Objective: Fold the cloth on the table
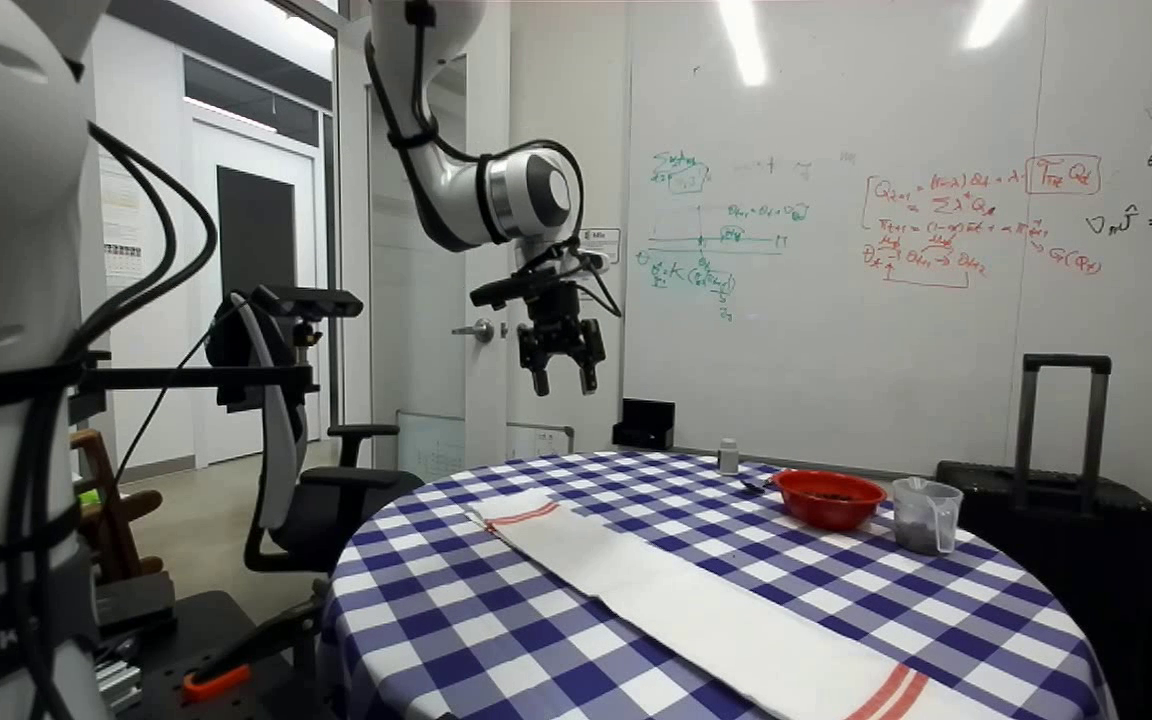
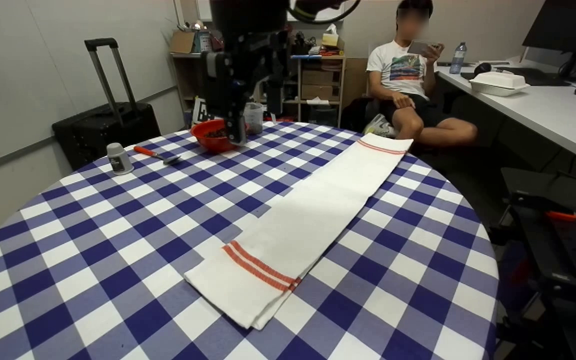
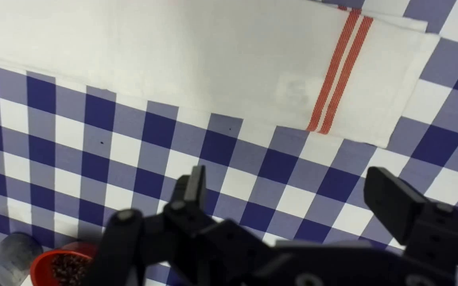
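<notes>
The white cloth (image 1: 716, 600) lies flat as a long narrow strip on the round table (image 1: 436, 600) with its blue-and-white checked cover. It has red-orange stripes near both ends. It also shows in an exterior view (image 2: 313, 205), where its near end shows layered edges. In the wrist view the cloth (image 3: 173, 51) runs across the top, its striped end at the upper right. My gripper (image 1: 565, 385) hangs above the table, well clear of the cloth. In the wrist view the gripper (image 3: 286, 171) has its fingers wide apart with only tablecloth seen between them.
A red bowl (image 1: 829, 498) with dark bits and a clear measuring cup (image 1: 926, 515) stand beside the cloth. A small shaker (image 2: 119, 159) and a red-handled spoon (image 2: 158, 155) are near the table's edge. A seated person (image 2: 408, 75) is beyond the table.
</notes>
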